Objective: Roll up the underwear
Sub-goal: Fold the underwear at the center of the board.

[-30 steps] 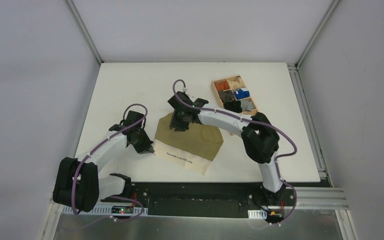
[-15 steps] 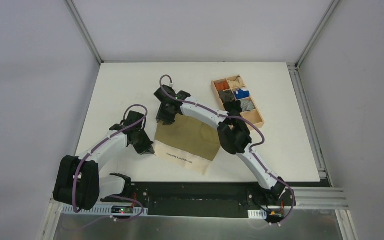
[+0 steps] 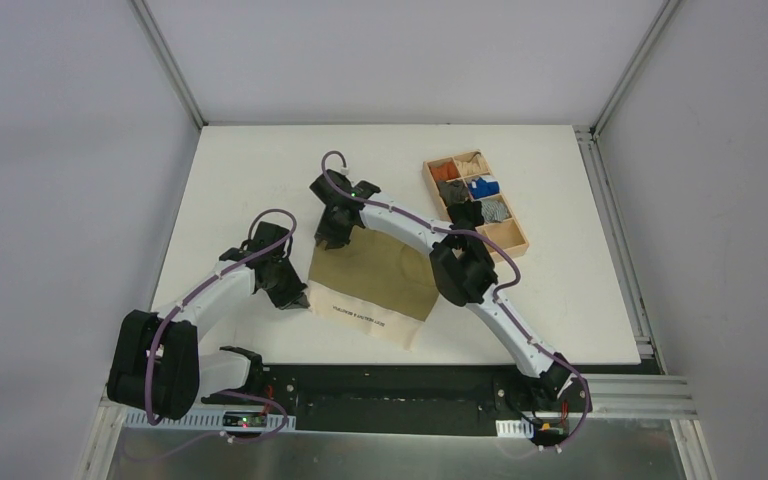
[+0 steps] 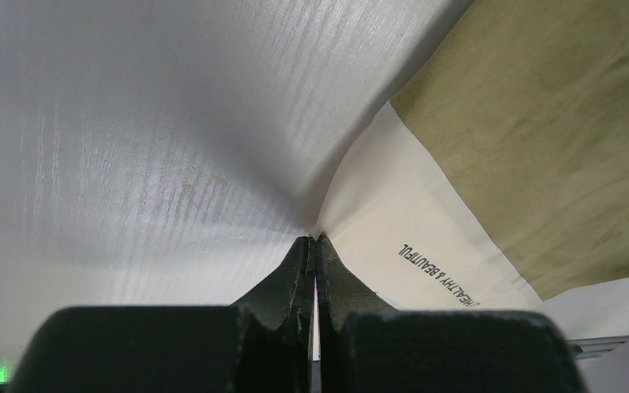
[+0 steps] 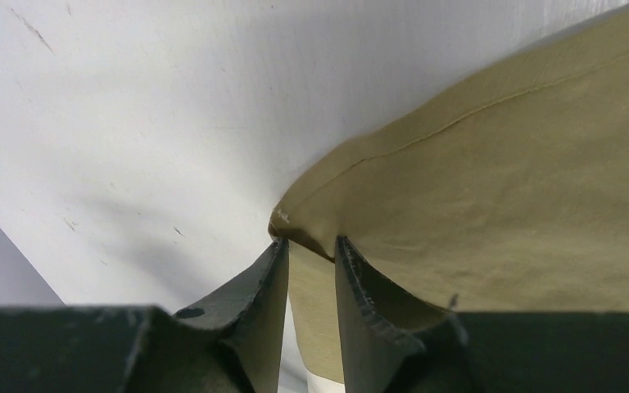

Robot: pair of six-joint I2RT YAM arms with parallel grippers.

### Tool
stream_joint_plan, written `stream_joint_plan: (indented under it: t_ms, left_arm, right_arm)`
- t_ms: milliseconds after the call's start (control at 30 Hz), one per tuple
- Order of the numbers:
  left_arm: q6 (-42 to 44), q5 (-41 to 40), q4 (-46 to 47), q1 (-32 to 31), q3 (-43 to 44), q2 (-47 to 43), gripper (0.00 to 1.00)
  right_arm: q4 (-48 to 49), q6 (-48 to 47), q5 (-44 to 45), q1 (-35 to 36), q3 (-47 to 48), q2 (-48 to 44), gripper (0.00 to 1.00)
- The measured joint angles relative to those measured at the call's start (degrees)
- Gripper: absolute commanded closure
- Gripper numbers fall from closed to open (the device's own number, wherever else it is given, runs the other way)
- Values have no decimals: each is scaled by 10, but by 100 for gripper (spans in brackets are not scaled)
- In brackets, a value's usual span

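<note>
At two corners of the underwear (image 3: 375, 280), the left gripper (image 4: 313, 241) pinches it tight and the right gripper (image 5: 311, 247) is still part open; close it, then pull gently, evenly.

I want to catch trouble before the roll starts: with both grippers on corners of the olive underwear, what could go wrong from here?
The left gripper pinches only the very corner of the cream waistband of the olive-khaki fabric underwear; it may slip out. The right gripper is still part open around just a hem corner. The right arm's elbow sits close to the wooden compartment tray and could bump it.
</note>
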Motion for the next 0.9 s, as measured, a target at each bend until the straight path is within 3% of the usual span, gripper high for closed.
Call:
stream_joint_plan:
  t_ms: [267, 900]
  left_arm:
    - [5, 2, 0, 0, 0, 14, 100]
    - [5, 15, 1, 0, 0, 16, 100]
  right_arm:
    - [46, 0, 21, 4, -51, -26, 69]
    - [80, 0, 26, 9, -53, -26, 67]
